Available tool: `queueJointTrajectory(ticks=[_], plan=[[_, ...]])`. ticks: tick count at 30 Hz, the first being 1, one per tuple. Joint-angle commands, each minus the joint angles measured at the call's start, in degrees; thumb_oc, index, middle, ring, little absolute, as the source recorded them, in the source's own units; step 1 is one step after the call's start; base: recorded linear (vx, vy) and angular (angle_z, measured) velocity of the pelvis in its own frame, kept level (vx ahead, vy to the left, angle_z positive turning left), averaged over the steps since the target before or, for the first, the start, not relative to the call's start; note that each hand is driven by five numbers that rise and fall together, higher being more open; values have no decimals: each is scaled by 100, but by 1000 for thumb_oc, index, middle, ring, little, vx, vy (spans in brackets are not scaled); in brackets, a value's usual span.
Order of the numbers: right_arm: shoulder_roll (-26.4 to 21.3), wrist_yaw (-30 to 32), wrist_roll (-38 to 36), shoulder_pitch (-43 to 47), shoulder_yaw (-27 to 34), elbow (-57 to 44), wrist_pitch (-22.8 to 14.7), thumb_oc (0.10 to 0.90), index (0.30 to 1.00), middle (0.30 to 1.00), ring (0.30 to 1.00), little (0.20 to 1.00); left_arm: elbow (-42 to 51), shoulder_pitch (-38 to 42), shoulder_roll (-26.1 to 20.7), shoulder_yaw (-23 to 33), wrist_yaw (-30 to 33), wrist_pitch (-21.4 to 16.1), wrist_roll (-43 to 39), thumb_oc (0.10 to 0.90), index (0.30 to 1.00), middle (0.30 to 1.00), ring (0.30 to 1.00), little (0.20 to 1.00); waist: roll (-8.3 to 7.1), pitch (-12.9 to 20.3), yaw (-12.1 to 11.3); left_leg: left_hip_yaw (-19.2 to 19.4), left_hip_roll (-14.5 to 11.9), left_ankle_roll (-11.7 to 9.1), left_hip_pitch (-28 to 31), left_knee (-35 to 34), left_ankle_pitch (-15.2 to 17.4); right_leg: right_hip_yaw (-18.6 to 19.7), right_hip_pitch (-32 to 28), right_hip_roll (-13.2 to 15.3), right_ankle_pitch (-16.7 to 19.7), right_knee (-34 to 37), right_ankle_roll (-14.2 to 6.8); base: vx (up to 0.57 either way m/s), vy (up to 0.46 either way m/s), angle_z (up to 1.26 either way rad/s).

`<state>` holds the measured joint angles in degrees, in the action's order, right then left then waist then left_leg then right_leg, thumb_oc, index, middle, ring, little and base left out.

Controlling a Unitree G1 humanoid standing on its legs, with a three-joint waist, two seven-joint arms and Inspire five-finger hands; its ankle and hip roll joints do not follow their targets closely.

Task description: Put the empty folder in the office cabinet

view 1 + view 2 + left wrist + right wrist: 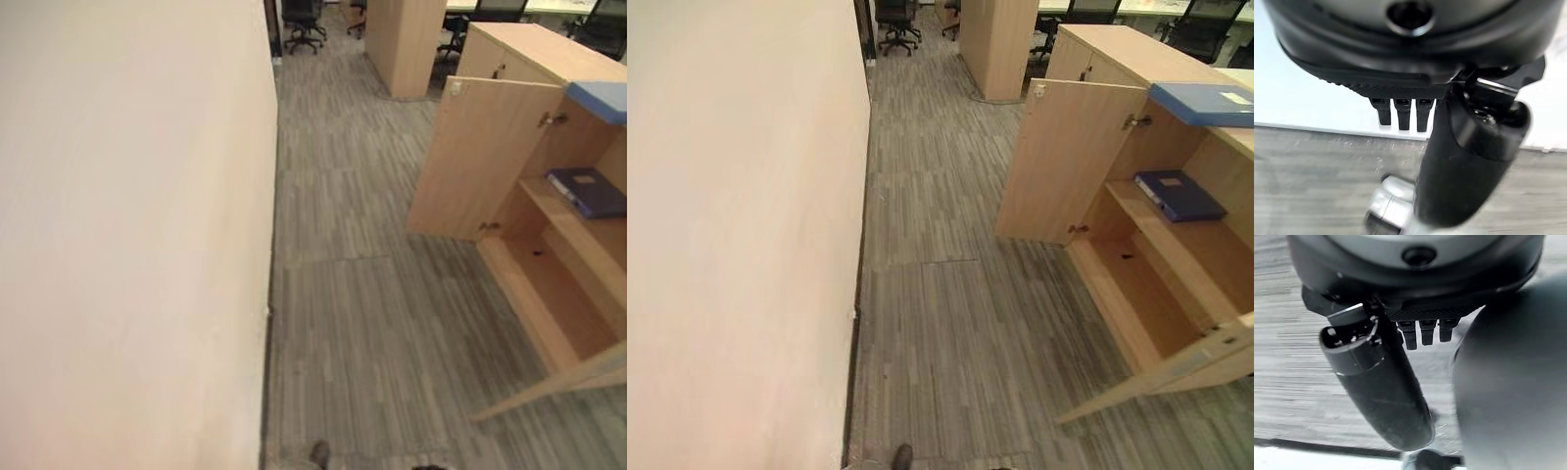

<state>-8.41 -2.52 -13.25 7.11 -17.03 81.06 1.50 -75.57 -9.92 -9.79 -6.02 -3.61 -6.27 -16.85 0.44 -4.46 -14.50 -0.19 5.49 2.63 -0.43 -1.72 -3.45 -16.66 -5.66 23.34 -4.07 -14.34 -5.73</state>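
Two folders in our head views: a dark blue folder (1179,194) lying flat on the upper shelf (1176,235) inside the office cabinet (1117,59), and a light blue folder (1205,103) flat on the cabinet's top, at its front edge. We cannot tell from here which one is empty.

Both cabinet doors are open. The far door (1063,162) is swung out wide toward the aisle; the near door (1176,377) shows edge-on at the lower right. The bottom compartment (1141,294) under the shelf holds nothing we can see.

We have a plain cream wall (127,235) along our left side and grey striped carpet (353,294) running ahead between the wall and the cabinet. Far down the aisle stand a tall wood partition (407,39) and black office chairs (302,24).

Left hand (1469,161), in its own wrist view: thumb out straight, fingers (1403,112) straight in a row, holding nothing, hanging over carpet next to the wall's base.

Right hand (1381,387), in its own wrist view: same posture, thumb and fingers (1427,333) extended, nothing held, carpet below.

Neither hand touches either folder; both folders sit well apart from the hands, at the cabinet.
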Motion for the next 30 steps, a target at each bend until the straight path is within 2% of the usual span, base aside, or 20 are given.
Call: queueJointTrajectory(ticks=[1, 3, 4, 5, 6, 7, 8, 9, 11, 12, 15, 17, 18, 19, 21, 22, 23, 28, 30], plan=[[-10, -133, 73, 245, 105, -170, 2, 800, 900, 900, 900, 900, 3, 5, -388, 121, 593, -108, 260, 800, 900, 900, 900, 900, -145, -22, -366, -322, 222, -29, -527, 769, 647, -125, -187, 882, 1782, -509, -361, 332, 399, 12], [44, -151, 166, 260, -12, -221, -6, 800, 900, 900, 900, 900, -17, -25, -459, 129, 578, -64, 322, 800, 900, 900, 900, 900, -116, -29, -384, -255, 340, 109, -267, 666, 709, -415, -73, 1108, 1932, -934, -339, 250, 303, 18], [51, -150, 168, 255, -21, -223, -5, 800, 900, 900, 900, 900, -17, -31, -463, 137, 577, -62, 324, 800, 900, 900, 900, 900, -127, -53, -382, -256, 357, 112, -220, 651, 739, -373, -73, 1136, 1903, -995, -380, 294, 234, 3], [112, -160, 173, 305, -119, -274, -19, 800, 900, 900, 900, 900, -22, -60, -496, 211, 571, -31, 332, 800, 900, 900, 900, 900, -139, -111, -470, -172, 370, 182, 96, 457, 825, -826, -16, 1180, 1830, -1073, -409, 277, 148, -6], [117, -165, 147, 365, -139, -310, -25, 800, 900, 900, 900, 900, -15, -60, -496, 223, 563, -32, 289, 800, 900, 900, 900, 900, -101, -150, -471, -166, 314, 201, 205, 369, 838, -961, 181, 1019, 1634, -1108, -388, 330, 171, -17], [121, -187, 101, 462, -161, -362, -35, 800, 900, 900, 900, 900, -5, -50, -488, 216, 559, -37, 227, 800, 900, 900, 900, 900, -24, -222, -421, -194, 220, 202, 332, 299, 845, -1034, 544, 719, 1401, -1124, -348, 169, 24, -38], [109, -200, 53, 574, -178, -391, -38, 800, 900, 900, 900, 900, 11, -37, -475, 220, 558, -32, 189, 800, 900, 900, 900, 900, 56, -287, -418, -198, 146, 178, 420, 276, 874, -1049, 793, 502, 1320, -1034, -354, 183, 14, -54], [117, -204, -26, 699, -243, -443, -47, 800, 900, 900, 900, 900, 39, -21, -454, 206, 572, -40, 110, 800, 900, 900, 900, 900, 145, -407, -338, -206, 116, 185, 609, 256, 922, -1185, 1126, 157, 1271, -904, -362, 177, -25, -60], [133, -200, -248, 836, -328, -518, -86, 800, 900, 900, 900, 900, 85, -1, -421, 182, 553, -46, 71, 800, 900, 900, 900, 900, 188, -587, -187, -292, 115, 161, 883, 276, 1058, -1370, 1477, -416, 1314, -220, -393, 226, -56, -45], [149, -201, -356, 867, -353, -546, -108, 800, 900, 900, 900, 900, 94, -1, -415, 173, 543, -57, 79, 800, 900, 900, 900, 900, 131, -628, -102, -363, 153, 139, 1042, 250, 1139, -1510, 1608, -737, 1439, 302, -418, 265, -109, -48], [130, -161, -531, 929, -295, -550, -113, 800, 900, 900, 900, 900, 113, 17, -456, 242, 488, -56, 101, 800, 900, 900, 900, 900, -34, -665, 26, -582, 204, 61, 1244, 235, 1329, -1550, 1861, -1111, 1776, 1216, -526, 306, -143, 21], [132, -129, -572, 918, -244, -506, -126, 800, 900, 900, 900, 900, 102, -4, -452, 303, 462, -41, 109, 800, 900, 900, 900, 900, -123, -584, -70, -646, 224, -31, 1302, 248, 1487, -1716, 1524, -1169, 1600, 1637, -380, 372, -159, 68], [69, -74, -514, 890, -147, -406, -119, 800, 900, 900, 900, 900, 28, -40, -401, 354, 483, -31, 57, 800, 900, 900, 900, 900, -116, -413, -110, -648, 134, -108, 1369, 349, 1640, -1903, 1365, -1157, 1369, 1500, -198, 337, -92, 57], [67, -74, -512, 887, -146, -405, -120, 800, 900, 900, 900, 900, 28, -43, -399, 350, 483, -31, 56, 800, 900, 900, 900, 900, -110, -406, -102, -658, 126, -112, 1365, 358, 1651, -1914, 1368, -1156, 1348, 1480, -196, 364, -108, 38], [-36, -33, -413, 788, -29, -305, -133, 800, 900, 900, 900, 900, -38, -26, -364, 402, 503, -22, 16, 800, 900, 900, 900, 900, -37, -261, -82, -792, -59, -243, 1426, 420, 1743, -2078, 1287, -1192, 1033, 1296, -63, 262, -126, 9], [-37, -33, -413, 787, -30, -305, -133, 800, 900, 900, 900, 900, -39, -27, -363, 402, 503, -22, 16, 800, 900, 900, 900, 900, -35, -260, -77, -796, -60, -244, 1425, 421, 1744, -2083, 1287, -1191, 1029, 1292, -63, 444, -200, 55], [-197, 56, -385, 671, 187, -258, -149, 800, 900, 900, 900, 900, -66, 76, -359, 360, 539, -1, 21, 800, 900, 900, 900, 900, 86, -176, 4, -934, -307, -408, 1423, 523, 1554, -2316, 1213, -1162, 708, 945, 91, 309, -141, 64], [-367, 148, -430, 465, 429, -196, -148, 800, 900, 900, 900, 900, 77, 230, -337, 236, 599, -55, -32, 800, 900, 900, 900, 900, 151, -155, 195, -1022, -495, -603, 1427, 705, 1250, -2500, 1070, -1211, 374, 717, 259, 266, -147, 52], [-412, 187, -504, 390, 557, -120, -128, 800, 900, 900, 900, 900, 151, 264, -331, 235, 647, -99, -91, 800, 900, 900, 900, 900, 178, -155, 255, -954, -522, -766, 1354, 1093, 977, -2483, 957, -1289, 214, 698, 358, 213, -124, 10]])
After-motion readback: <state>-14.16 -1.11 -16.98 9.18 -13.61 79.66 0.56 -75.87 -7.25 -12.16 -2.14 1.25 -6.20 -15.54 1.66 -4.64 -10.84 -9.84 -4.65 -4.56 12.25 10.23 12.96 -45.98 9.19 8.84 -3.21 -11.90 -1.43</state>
